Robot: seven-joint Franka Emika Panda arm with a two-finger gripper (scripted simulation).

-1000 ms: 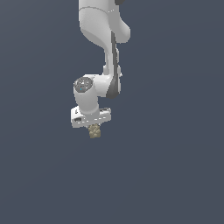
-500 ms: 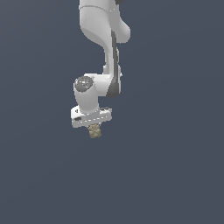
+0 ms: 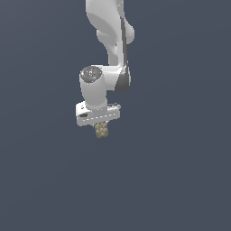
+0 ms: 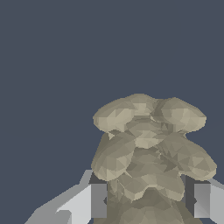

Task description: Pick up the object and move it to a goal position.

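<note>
Wrist view, lumpy tan pebbled object (image 4: 148,157) clamped between grey fingers (image 4: 98,200), white hand (image 3: 101,128) pointing down

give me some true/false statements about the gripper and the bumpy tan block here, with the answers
1. The gripper is shut on the tan block. True.
2. The block is smooth and bright red. False: it is tan-beige with a bumpy, pebbled surface.
3. In the wrist view the fingers sit on either side of the block. True.
4. The block lies apart from the gripper on the floor. False: it hangs below the white gripper body, held between the fingers.
5. A second block lies in the exterior view. False: only one block shows.
</note>
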